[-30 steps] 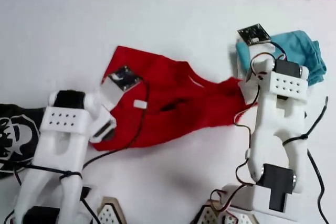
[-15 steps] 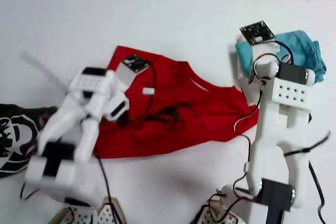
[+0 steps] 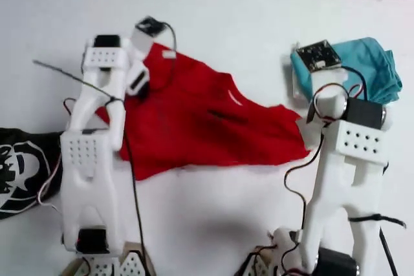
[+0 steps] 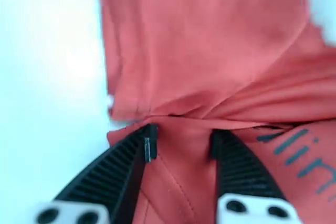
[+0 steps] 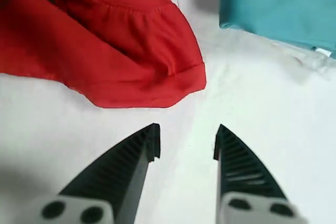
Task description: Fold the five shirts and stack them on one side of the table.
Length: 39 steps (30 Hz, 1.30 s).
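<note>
Spreading stage: the red shirt (image 3: 207,127) lies open mid-surface (image 3: 226,24), not yet folded. The left pincer (image 4: 182,135), jaws apart, straddles a crease at its 10 o'clock corner. The right pincer (image 5: 184,132), wide and empty, hovers off its 3 o'clock hem. Likely next: both grip, then fold.

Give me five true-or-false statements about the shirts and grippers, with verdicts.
1. The left gripper is over the red shirt. True.
2. The teal shirt and the red shirt lie apart. True.
3. The right gripper is shut on the teal shirt. False: it is open over bare table.
4. The black shirt lies at the table's far edge. False: it lies near the left arm's base.
5. The red shirt is neatly folded. False: it lies spread and rumpled.
</note>
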Motion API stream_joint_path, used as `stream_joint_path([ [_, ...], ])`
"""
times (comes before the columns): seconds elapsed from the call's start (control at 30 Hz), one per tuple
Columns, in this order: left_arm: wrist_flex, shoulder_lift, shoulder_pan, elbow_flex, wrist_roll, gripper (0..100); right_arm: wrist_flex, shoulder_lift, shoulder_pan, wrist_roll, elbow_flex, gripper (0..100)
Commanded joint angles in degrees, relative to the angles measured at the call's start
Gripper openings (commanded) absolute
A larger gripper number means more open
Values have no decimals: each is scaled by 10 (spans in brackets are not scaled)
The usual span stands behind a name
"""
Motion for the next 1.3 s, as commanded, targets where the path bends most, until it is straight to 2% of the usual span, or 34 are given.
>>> stream_joint_path([
  [0.0, 69, 74, -47, -247, 19, 177, -33, -41, 5, 4, 32, 173],
  [0.1, 135, 123, -55, -386, 23, 177, -50, -60, 2, 3, 57, 173],
  [0.17, 167, 138, -54, -426, 23, 177, -58, -70, 1, 1, 65, 173],
  [0.43, 185, 79, -50, -411, 26, 177, -64, -80, 1, 1, 68, 173],
  [0.63, 188, -17, -47, -382, 27, 177, -64, -80, 1, 1, 68, 173],
  [0.77, 188, -158, -19, -207, 26, 177, -64, -80, 1, 1, 67, 173],
  [1.0, 184, -467, 58, 253, 17, 177, -64, -80, 1, 1, 67, 173],
  [1.13, 163, -593, 78, 471, -52, 177, -64, -80, 1, 1, 66, 173],
  [1.27, 101, -661, 75, 656, -136, 177, -64, -80, 1, 1, 66, 173],
])
